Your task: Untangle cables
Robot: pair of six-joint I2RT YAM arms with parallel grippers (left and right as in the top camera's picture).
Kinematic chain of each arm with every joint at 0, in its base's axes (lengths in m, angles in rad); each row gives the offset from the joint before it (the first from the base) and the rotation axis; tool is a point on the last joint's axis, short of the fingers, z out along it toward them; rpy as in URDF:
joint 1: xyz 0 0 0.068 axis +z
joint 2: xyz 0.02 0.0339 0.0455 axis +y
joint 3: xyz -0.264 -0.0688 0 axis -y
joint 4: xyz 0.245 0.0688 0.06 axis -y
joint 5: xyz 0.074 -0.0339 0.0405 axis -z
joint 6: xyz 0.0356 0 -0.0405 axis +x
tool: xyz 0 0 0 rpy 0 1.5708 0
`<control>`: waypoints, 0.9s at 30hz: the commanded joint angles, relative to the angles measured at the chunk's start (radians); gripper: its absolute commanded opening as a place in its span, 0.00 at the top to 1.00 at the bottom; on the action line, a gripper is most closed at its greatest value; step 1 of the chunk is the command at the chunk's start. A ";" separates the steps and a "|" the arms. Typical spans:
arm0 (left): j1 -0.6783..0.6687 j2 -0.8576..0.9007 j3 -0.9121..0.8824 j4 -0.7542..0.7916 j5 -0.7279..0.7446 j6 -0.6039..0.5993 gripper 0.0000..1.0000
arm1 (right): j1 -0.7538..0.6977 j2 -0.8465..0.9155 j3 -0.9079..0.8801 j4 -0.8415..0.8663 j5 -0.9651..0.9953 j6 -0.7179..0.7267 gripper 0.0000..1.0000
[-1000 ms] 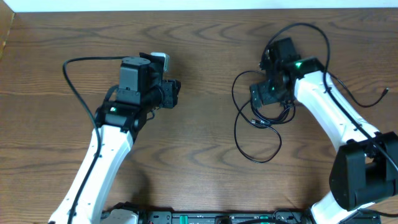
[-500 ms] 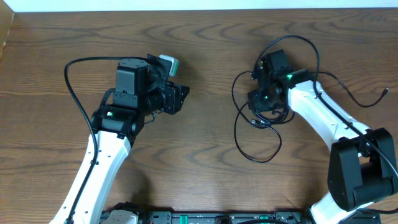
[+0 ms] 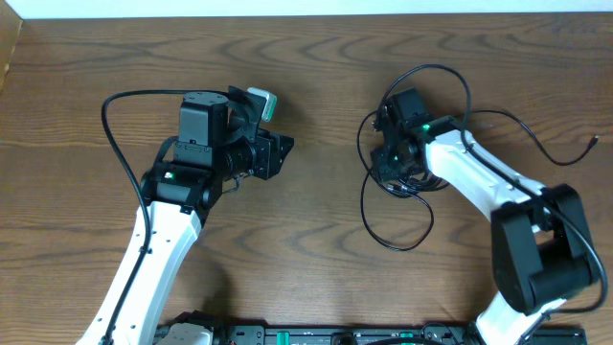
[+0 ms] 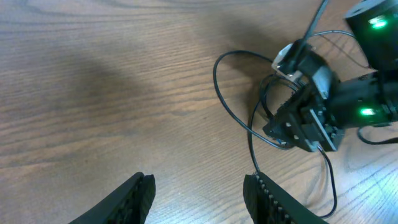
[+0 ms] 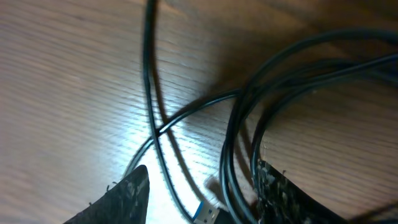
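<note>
The cables [image 3: 410,188] lie as a loose tangle of thin black cords right of centre, with one long loop trailing toward the table's front. My right gripper [image 3: 388,161] is down on the tangle's upper left. In the right wrist view its jaws [image 5: 202,186] stand apart astride several black strands [image 5: 149,74] and a blue-tipped plug [image 5: 208,214]; a gap shows beside the left finger. My left gripper [image 3: 280,153] hovers well left of the tangle, open and empty [image 4: 199,196]. The left wrist view shows the cords [image 4: 215,74] and the right gripper [image 4: 305,121] ahead of it.
Thicker black leads run along both arms, one arching over the right arm [image 3: 450,72] and one looping left of the left arm [image 3: 107,125]. Bare wood table [image 3: 316,259] lies between the arms. A dark bar runs along the front edge [image 3: 326,335].
The right gripper has moved left and down onto the tangle. The left gripper has turned and edged slightly right toward the cords.
</note>
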 commanded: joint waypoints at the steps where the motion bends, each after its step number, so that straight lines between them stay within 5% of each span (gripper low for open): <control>1: 0.004 -0.008 0.002 -0.013 0.017 0.017 0.49 | 0.004 0.046 -0.008 0.008 0.008 0.019 0.50; 5: 0.004 -0.008 0.002 -0.014 0.017 0.018 0.49 | 0.004 0.062 -0.008 0.026 0.009 0.030 0.53; 7: 0.004 -0.008 0.002 -0.016 0.016 0.018 0.49 | 0.004 0.062 -0.008 0.036 0.008 0.034 0.66; 8: 0.004 -0.008 0.002 -0.017 0.016 0.017 0.49 | 0.003 0.062 -0.008 0.038 0.008 0.036 0.85; 10: 0.004 -0.008 0.002 -0.018 0.017 0.017 0.49 | 0.003 0.062 -0.008 0.036 0.008 0.053 0.98; 19: 0.004 -0.008 0.002 -0.074 0.017 0.017 0.49 | 0.009 -0.011 0.064 0.006 -0.033 0.068 0.99; 27: 0.004 -0.008 0.002 -0.088 0.146 0.002 0.49 | -0.017 -0.179 0.419 -0.222 -0.013 0.131 0.99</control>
